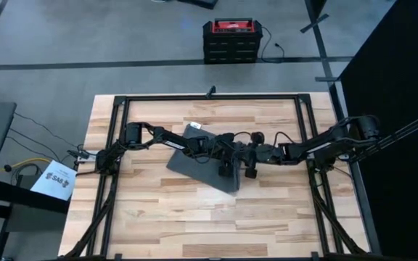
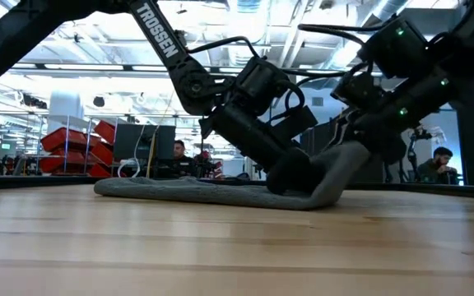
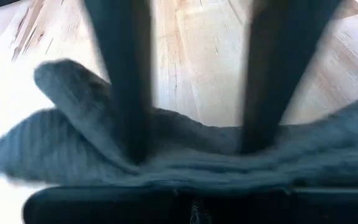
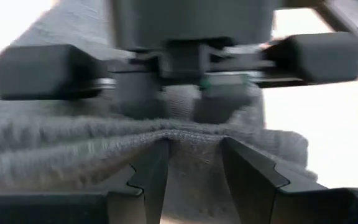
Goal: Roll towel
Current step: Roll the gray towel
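While most of the towel (image 1: 198, 156) lies flat near the middle of the tabletop (image 1: 194, 217), its edge nearest the right arm is lifted off the wood, as the low view shows, curling upward where both arms meet it; the small white tag (image 1: 195, 125) sits at the far edge, away from the work.

The right claw (image 4: 194, 165) pinches a raised ridge of the cloth between its two fingers, which stand close together with the fold bunched between them; the left claw (image 3: 194, 134) is spread, one finger (image 3: 126, 93) and its partner planted apart on the cloth just beside that same lifted edge, pressing down rather than gripping.

Judging by the way it sags, wrinkles and heaps under light contact, the towel is soft, limp and light; it holds no shape of its own, so a single pinch will drag only a corner while the rest trails; its nap looks grippy, not slippery, and nothing about it is fragile.

A sound hold seems to be along the lifted edge, at two spots set apart, so the hem turns over evenly; pinching deep enough to catch the full thickness should keep the roll from slipping loose.
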Tool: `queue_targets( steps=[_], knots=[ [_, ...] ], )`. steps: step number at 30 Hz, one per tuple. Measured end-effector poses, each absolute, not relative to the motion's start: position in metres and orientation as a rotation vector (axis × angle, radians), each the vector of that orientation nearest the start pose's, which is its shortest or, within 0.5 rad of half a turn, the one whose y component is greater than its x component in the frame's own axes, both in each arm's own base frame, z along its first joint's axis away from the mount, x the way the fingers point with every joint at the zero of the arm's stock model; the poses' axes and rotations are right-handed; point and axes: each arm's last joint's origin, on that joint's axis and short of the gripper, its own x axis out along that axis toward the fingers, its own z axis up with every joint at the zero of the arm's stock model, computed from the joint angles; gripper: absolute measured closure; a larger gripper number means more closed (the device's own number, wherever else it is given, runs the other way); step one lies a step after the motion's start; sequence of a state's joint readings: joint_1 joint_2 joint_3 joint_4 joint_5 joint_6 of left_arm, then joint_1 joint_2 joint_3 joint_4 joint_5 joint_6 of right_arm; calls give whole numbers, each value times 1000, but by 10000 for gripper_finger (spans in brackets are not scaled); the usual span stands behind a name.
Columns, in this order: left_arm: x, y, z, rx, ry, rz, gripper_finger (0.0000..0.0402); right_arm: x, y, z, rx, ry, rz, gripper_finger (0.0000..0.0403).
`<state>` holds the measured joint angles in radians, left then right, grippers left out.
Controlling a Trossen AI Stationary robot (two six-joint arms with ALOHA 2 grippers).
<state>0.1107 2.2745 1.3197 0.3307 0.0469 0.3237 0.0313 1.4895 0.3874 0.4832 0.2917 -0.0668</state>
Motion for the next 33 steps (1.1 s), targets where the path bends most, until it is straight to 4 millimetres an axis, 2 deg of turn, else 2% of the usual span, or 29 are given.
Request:
queue_targets(
  steps=[7,16,21,25,29,33],
  knots=[
    [456,56,82,245,634,-36,386,245,3,107,-170,637,-196,262],
    [456,56,82,249,636,-33,386,243,10,110,-184,639,-169,262],
    [456,56,82,250,638,-30,386,236,14,115,-144,689,-158,262],
    [456,56,82,251,638,-29,386,224,17,119,-41,759,-190,262],
    [456,56,82,251,639,-28,386,212,15,114,33,875,-261,262],
    [456,57,82,254,639,-27,386,211,14,106,58,931,-299,262]
  ],
)
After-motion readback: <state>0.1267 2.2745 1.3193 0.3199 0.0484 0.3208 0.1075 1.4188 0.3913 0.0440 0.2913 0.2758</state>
